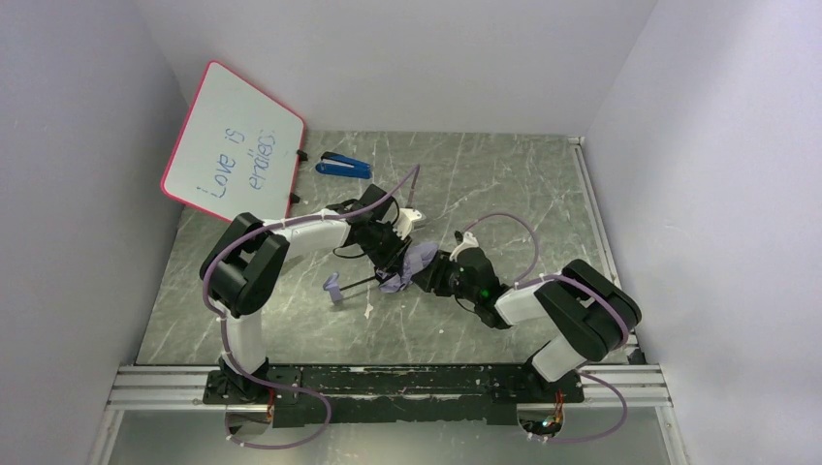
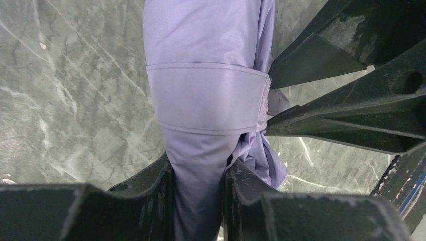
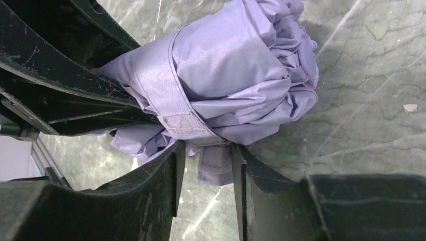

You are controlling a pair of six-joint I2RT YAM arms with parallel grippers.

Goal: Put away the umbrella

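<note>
Marbled green table [image 1: 504,184]; left gripper [image 2: 198,170] clamps umbrella [image 2: 201,45]; right gripper [image 3: 207,149] jaws parted, straddling strap tab [image 3: 212,170].

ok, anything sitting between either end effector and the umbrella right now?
Nothing visible. The left end effector is clamped directly on the umbrella, on its bundled lilac canopy. The right end effector has its fingers either side of the closure strap tab; whether it pinches the tab is unclear.
</note>
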